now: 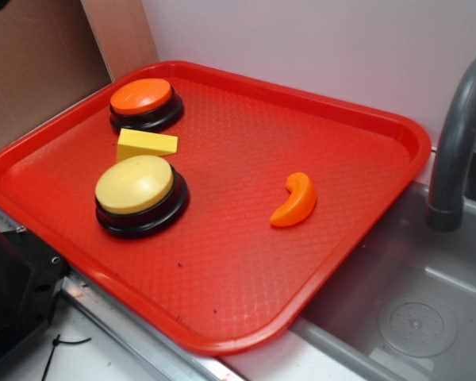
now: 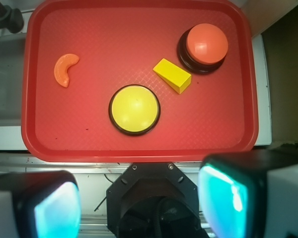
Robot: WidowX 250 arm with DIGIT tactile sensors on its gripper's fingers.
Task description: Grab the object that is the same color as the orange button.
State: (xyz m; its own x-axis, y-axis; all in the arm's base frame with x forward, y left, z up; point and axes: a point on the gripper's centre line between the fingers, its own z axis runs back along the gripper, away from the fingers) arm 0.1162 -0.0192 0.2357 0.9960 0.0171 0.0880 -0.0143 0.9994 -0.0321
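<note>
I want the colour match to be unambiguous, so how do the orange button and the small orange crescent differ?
The orange button is a round dome on a black base; the orange crescent is a curved piece with no base. The button is clearly larger than the crescent. The button sits at one end of the red tray beside the yellow wedge; the crescent lies alone toward the opposite side. Both are orange and rest on the tray.
</note>
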